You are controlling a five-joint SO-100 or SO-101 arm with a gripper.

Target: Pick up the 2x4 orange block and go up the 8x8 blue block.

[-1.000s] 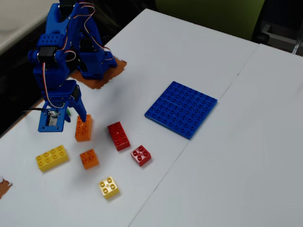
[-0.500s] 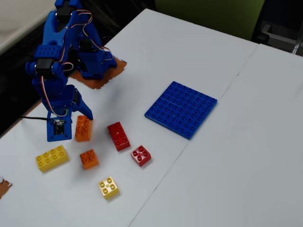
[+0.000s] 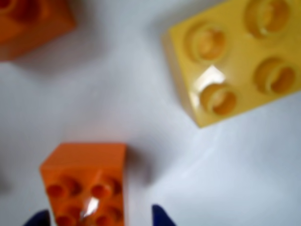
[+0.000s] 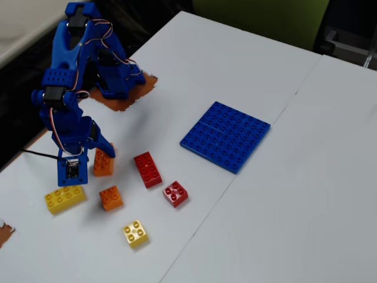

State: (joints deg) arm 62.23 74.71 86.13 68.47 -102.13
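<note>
Oblong orange plastic brick (image 3: 89,186) between parted blue gripper (image 3: 99,219) fingertips, not clamped. Light, rigid, glossy; best pinched across long flat sides.

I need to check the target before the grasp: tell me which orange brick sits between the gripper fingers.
The 2x4 orange block, the one under the gripper in the fixed view. The small square orange brick sits apart, nearer the camera, beside the yellow oblong brick.

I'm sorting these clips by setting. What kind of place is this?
Probably an office or lab tabletop set up for robot practice: white tables pushed together, a small blue robot arm, and toy bricks beside a blue baseplate.
</note>
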